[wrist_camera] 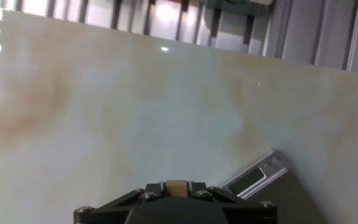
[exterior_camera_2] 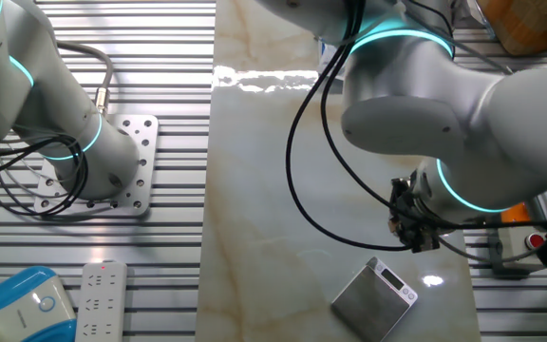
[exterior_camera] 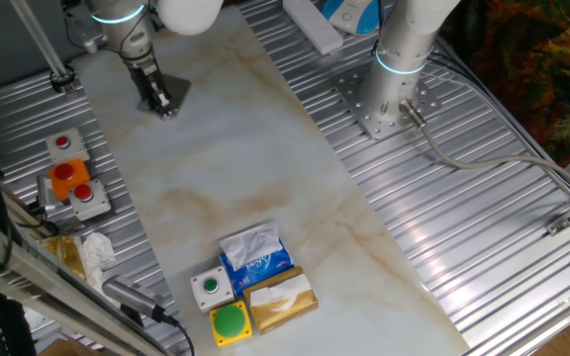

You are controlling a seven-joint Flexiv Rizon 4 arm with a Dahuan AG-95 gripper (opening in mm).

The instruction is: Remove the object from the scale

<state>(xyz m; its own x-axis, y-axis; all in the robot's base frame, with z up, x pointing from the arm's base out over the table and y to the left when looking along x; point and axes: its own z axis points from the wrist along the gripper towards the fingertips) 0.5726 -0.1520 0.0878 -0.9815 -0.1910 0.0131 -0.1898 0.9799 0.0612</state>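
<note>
In the hand view my gripper is shut on a small tan-brown nugget, the object, which sits squeezed between the two black jaws. The scale, a flat grey plate with a small display, lies on the marble table to the lower right of the jaws. In the other fixed view the scale lies on the table with its top bare, and my gripper hangs above and just beyond it. In one fixed view the gripper is at the far left of the table; the scale is partly hidden there.
A blue tissue pack, a yellow-brown tissue box and two boxes with green buttons stand at the near table edge. A red-button box sits at the left. A second arm's base stands at the right.
</note>
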